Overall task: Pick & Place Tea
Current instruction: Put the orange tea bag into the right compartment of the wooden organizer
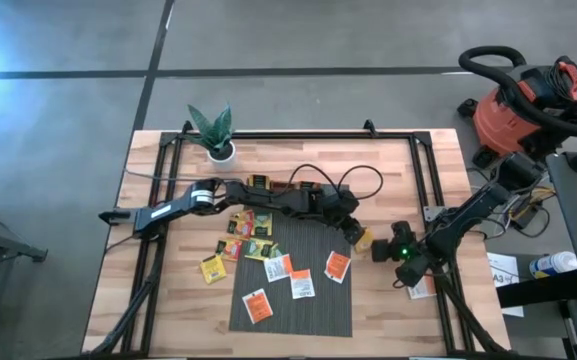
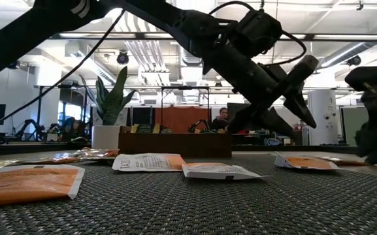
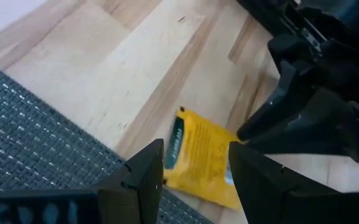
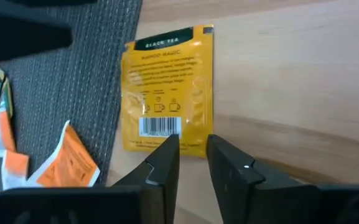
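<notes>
A yellow black-tea sachet (image 4: 167, 87) is seen flat on the wooden table (image 4: 291, 81), beside the grey mat (image 4: 73, 74). The right gripper (image 4: 193, 155) is held narrowly parted just short of its edge, apparently without contact. The left gripper (image 3: 195, 165) is poised part open near it.

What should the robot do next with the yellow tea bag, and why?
Probably close the right end effector on the yellow tea bag and lift it. Its fingers sit at the bag's edge on bare wood beside the grey mat, narrowly apart, and the left end effector hovers close.
</notes>
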Robot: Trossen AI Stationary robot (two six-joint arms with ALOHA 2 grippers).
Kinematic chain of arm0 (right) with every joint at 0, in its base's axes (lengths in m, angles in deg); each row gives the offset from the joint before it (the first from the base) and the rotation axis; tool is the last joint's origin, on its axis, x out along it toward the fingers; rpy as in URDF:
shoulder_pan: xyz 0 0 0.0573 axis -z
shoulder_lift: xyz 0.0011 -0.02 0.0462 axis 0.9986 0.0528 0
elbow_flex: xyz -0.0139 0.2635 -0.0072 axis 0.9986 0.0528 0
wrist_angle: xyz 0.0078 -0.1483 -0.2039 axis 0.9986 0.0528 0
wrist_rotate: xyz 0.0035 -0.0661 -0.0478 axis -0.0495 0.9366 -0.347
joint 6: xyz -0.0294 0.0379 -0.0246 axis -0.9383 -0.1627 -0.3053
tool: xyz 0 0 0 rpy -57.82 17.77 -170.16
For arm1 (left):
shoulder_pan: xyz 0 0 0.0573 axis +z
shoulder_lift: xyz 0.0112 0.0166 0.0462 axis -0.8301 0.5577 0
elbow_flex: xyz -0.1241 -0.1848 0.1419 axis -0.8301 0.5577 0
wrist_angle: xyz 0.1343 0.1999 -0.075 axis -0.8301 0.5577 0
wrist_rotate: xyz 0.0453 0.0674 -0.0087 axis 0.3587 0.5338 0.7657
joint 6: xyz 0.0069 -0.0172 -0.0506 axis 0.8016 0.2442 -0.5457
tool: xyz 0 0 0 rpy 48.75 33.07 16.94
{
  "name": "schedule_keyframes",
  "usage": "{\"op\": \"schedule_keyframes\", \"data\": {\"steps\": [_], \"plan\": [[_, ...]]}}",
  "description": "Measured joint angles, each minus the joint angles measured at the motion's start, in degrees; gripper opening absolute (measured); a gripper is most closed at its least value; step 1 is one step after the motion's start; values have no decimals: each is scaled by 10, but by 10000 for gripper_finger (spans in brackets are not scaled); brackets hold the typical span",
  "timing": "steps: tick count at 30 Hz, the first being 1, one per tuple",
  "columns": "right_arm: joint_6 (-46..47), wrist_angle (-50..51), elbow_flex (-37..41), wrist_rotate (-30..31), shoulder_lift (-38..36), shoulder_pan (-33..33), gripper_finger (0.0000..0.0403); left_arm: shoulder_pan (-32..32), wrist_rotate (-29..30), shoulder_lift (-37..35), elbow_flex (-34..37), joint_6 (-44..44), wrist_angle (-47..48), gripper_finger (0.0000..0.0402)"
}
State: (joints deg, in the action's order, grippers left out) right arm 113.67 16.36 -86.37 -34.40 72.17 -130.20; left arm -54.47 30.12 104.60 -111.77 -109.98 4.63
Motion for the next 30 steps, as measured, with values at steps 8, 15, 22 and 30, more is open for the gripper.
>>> {"op": "schedule_keyframes", "data": {"steps": [8, 15, 22, 30], "plan": [[-13, -42, 19, -10, -1, 1, 73, 4, 5, 1, 0, -3, -3, 176], [-12, -42, 23, -17, 0, 1, 76, 4, 4, 1, 2, -17, 39, 176], [-12, -43, 23, -18, 0, 1, 73, 2, -1, 1, 30, -51, 38, 177], [-19, -42, 13, -15, 0, 1, 79, -3, 0, 1, 38, -65, 33, 177]]}}
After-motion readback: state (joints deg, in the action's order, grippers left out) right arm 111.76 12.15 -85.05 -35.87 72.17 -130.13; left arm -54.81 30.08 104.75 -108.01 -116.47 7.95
